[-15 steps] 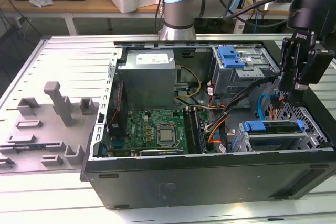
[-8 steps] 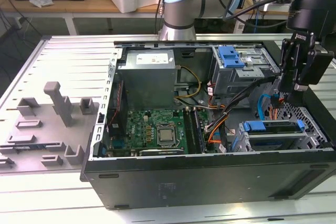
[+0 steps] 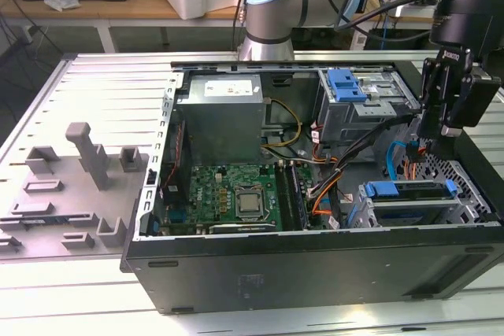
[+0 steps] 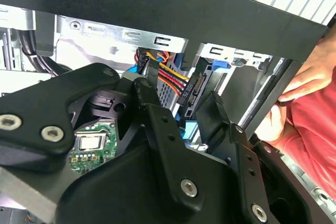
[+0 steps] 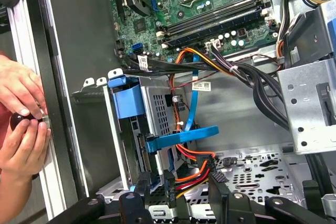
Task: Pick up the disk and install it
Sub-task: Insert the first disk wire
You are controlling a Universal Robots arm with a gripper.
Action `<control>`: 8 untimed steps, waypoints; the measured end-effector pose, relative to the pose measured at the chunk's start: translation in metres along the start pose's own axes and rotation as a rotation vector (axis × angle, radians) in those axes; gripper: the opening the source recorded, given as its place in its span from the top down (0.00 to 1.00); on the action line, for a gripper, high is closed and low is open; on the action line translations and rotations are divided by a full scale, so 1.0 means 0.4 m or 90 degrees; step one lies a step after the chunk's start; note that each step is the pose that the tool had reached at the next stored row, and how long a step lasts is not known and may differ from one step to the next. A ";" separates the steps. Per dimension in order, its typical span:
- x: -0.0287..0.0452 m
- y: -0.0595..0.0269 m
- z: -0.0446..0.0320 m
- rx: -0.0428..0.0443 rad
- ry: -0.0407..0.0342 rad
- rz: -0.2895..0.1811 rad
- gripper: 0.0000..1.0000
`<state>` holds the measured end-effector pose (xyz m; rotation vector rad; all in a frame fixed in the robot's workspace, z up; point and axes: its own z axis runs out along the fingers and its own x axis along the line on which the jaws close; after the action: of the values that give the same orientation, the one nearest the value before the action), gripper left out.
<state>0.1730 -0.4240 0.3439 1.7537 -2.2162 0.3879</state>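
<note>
Above the slatted table (image 3: 94, 76), claw (image 3: 424, 145) in case (image 3: 315, 273)

Silver-grey robot arm with pale-blue joint caps (image 3: 272, 5): base joints at the rear, the black wrist section (image 3: 471, 21) at the exterior view's right, pointing down at a tilt. The black two-finger gripper (image 3: 429, 143) hangs tilted under the wrist, tips lowest. In both wrist views the gripper (image 4: 177, 95) (image 5: 191, 182) has its jaws parted, with a clear gap between them. The black bolted fingers (image 4: 157, 124) run roughly parallel.
</note>
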 end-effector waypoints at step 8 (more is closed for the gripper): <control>0.000 0.000 0.000 0.0001 0.0005 0.000 0.70</control>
<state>0.1729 -0.4240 0.3439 1.7532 -2.2157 0.3888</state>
